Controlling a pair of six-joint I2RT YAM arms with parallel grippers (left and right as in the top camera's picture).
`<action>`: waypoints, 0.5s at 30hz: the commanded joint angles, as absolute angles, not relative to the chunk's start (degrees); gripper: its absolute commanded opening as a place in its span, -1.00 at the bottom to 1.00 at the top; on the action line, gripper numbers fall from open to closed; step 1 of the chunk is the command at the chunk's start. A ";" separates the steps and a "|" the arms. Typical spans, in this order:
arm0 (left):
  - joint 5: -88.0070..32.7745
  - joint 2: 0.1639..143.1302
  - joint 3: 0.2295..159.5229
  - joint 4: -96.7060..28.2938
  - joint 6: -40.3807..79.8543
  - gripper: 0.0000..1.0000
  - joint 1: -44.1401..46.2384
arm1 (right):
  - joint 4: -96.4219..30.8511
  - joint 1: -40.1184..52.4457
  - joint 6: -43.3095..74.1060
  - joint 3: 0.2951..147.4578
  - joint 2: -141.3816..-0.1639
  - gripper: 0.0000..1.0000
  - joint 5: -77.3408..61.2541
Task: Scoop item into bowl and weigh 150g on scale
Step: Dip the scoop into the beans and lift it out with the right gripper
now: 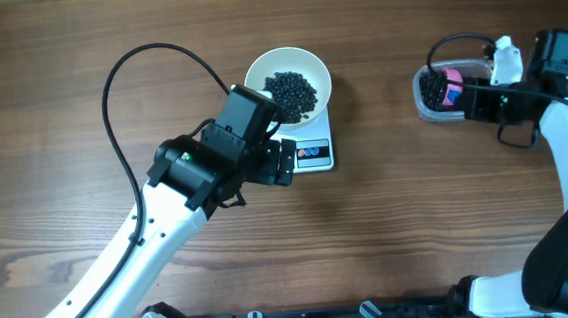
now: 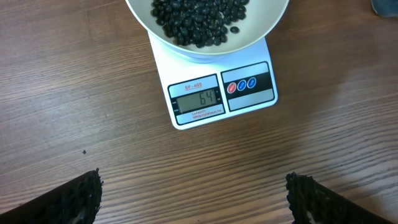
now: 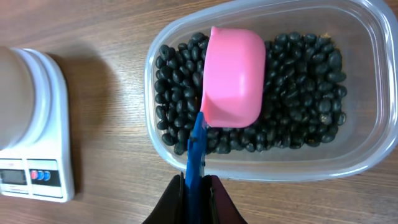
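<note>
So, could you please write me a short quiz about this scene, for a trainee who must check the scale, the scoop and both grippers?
1. True or false: the white bowl stands on the scale and holds black beans.
2. Choose one. What does the right gripper hold?
A) the pink scoop, by its blue handle
B) the rim of the bowl
C) nothing
3. Fill the gap: the gripper whose jaws stand wide open, in front of the scale, is the ____ one.

Key: 1 true. 2 A. 3 left; the left gripper holds nothing.
</note>
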State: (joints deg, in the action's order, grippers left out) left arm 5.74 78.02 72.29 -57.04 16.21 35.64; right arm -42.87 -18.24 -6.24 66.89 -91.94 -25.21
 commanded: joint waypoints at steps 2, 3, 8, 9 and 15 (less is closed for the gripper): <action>5.65 78.08 73.19 -57.06 16.75 1.00 35.90 | -43.38 -20.80 -5.96 67.07 -91.94 -0.92 -36.14; 5.65 78.08 73.19 -57.06 16.75 1.00 35.90 | -43.64 -21.26 -5.96 67.05 -91.96 -0.91 -36.14; 5.65 78.08 73.19 -57.06 16.75 1.00 35.90 | -44.34 -23.03 -5.85 67.02 -93.76 -0.91 -39.18; 5.65 78.08 73.19 -57.06 16.75 1.00 35.90 | -44.31 -23.22 -5.80 67.02 -94.06 -0.92 -40.16; 5.65 78.08 73.19 -57.06 16.75 1.00 35.90 | -44.25 -26.28 -4.03 67.02 -94.67 -0.91 -41.28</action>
State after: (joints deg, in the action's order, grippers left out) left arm 5.74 78.02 72.29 -57.04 16.21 35.64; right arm -44.16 -25.19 -5.43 66.89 -93.91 -37.23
